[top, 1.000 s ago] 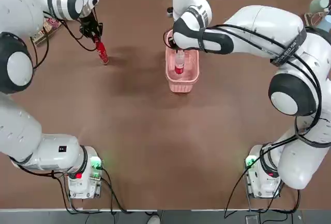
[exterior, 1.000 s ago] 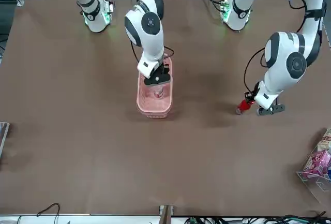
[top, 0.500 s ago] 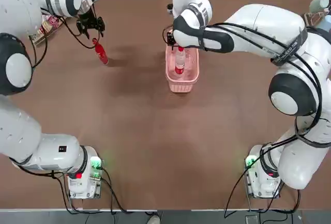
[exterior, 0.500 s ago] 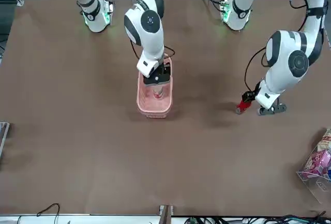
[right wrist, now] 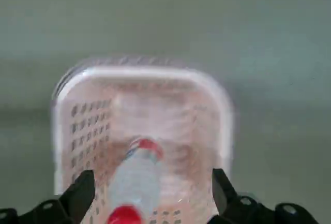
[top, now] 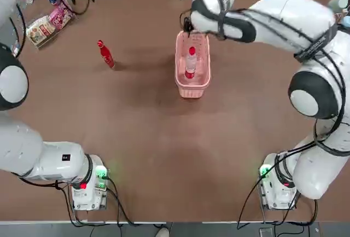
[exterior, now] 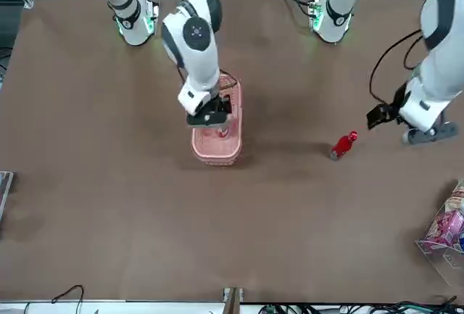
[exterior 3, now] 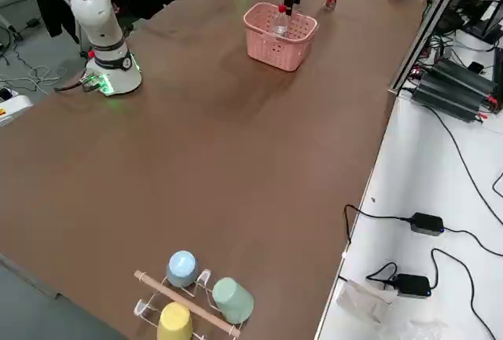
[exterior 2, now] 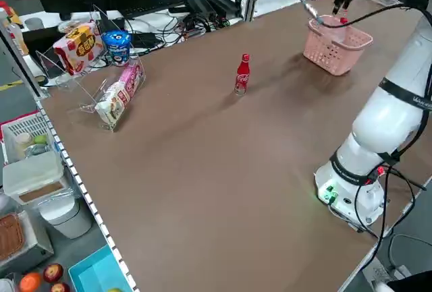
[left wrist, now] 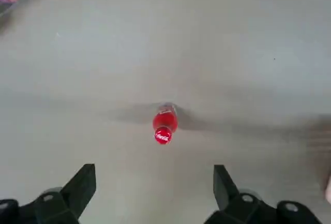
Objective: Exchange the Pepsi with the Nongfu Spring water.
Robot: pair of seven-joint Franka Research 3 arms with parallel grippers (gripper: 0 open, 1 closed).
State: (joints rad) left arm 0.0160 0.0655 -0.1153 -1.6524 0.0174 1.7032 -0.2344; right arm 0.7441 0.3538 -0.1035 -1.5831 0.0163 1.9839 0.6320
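Pepsi (top: 105, 54): upright on bare table, upper left of the top view; open brown surface on every side.
Nongfu Spring water (top: 190, 62): upright inside the pink basket (top: 181, 81), upper centre of the top view.
Left gripper (left wrist: 155, 193): raised above the Pepsi, jaws apart and holding nothing; the front view shows it at centre right.
Right gripper (right wrist: 150, 195): over the basket, jaws apart and not touching the bottle.
Snack packets (exterior 2: 120, 91): at the table's edge in the left side view's upper left.

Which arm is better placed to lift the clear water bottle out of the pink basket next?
Right. The right gripper hangs open just above the pink basket holding the clear water bottle. The left gripper, also open, is off beyond the all-red bottle standing on the table.
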